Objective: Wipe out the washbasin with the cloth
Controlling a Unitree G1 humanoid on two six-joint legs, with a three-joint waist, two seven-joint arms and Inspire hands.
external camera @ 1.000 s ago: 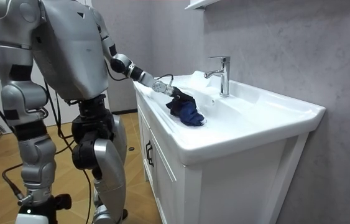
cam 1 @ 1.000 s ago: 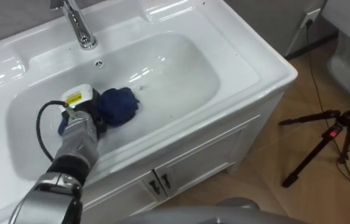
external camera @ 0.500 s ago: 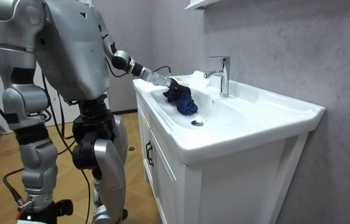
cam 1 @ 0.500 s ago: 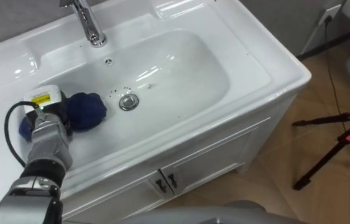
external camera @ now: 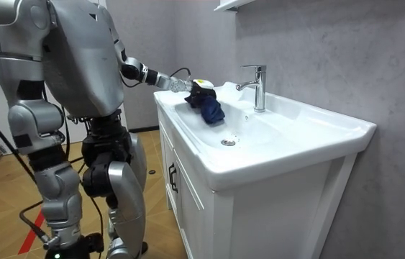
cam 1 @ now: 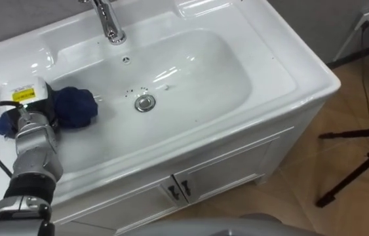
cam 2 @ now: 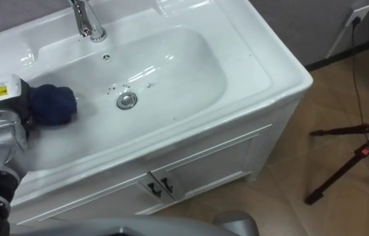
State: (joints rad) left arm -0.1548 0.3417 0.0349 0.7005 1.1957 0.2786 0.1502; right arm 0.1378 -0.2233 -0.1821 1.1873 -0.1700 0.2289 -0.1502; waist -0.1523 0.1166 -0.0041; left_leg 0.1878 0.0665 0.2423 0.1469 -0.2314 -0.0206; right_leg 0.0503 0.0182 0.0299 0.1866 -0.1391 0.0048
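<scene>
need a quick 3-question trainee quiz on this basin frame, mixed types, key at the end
1. True or false: the blue cloth covers the drain.
2. At which part of the basin is the left hand? A) the robot's left end B) the middle, below the faucet C) the right end
3. Fill in: on the floor to the right of the cabinet stands a dark ___.
Key: 1 false, the drain lies bare, to the right of the cloth. 2 A. 3 tripod.

Cloth in basin, left of drain
</scene>
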